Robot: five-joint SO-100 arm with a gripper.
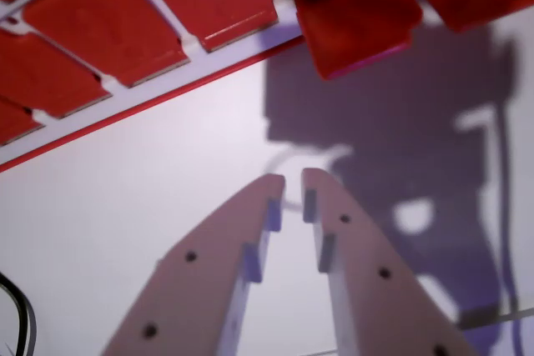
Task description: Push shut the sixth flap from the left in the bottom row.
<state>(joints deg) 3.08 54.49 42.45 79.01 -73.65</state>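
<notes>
Here the raised flap (359,18) stands up off the board (150,106), casting a shadow, beyond and slightly to the wrist view's right of the gripper (293,185). The jaws sit nearly together, empty. Best drive forward, tips square on the flap's face.

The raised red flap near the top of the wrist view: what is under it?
Under the raised red flap only its dark shadow shows on the white table. The board behind it is open, and part of its dark slot can be seen.
</notes>
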